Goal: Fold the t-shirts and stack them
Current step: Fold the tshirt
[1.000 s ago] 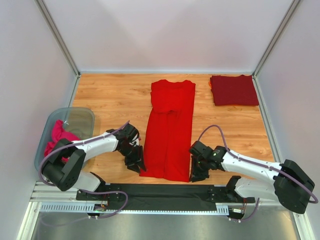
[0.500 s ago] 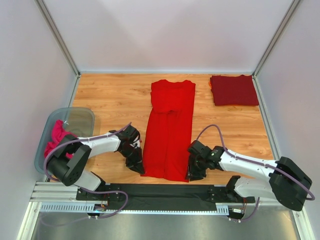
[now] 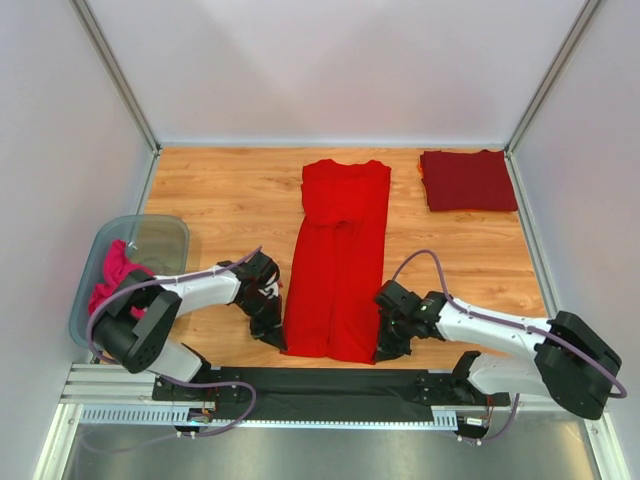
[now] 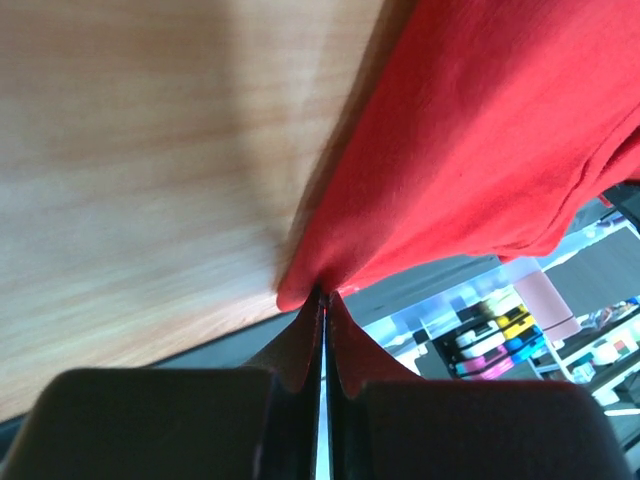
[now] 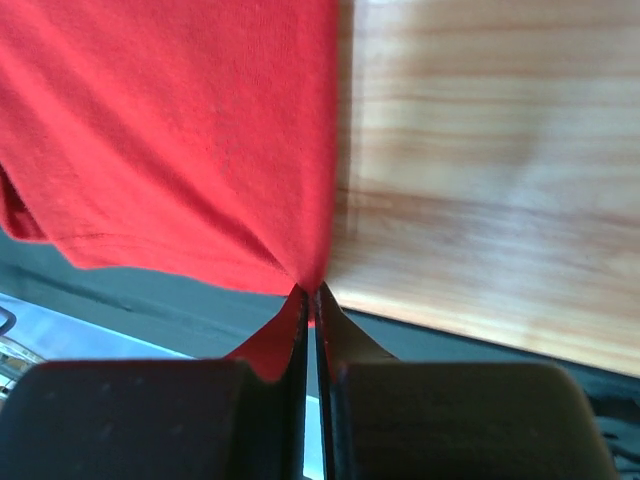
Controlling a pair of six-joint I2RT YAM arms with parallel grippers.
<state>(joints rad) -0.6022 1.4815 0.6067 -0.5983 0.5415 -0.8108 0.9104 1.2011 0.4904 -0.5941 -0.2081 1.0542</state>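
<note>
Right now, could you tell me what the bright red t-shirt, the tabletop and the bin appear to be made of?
The bright red t-shirt: soft matte knit cloth; fine weave and wrinkles show. Tabletop: wood or wood-look laminate; grain, slight sheen. Bin: clear plastic, seemingly; pink cloth shows through.

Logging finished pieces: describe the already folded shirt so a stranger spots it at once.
At the far right corner of the wooden table lies the maroon t-shirt, folded into a flat rectangle. Unlike the bright red t-shirt stretched long down the middle, it is darker and compact.
</note>
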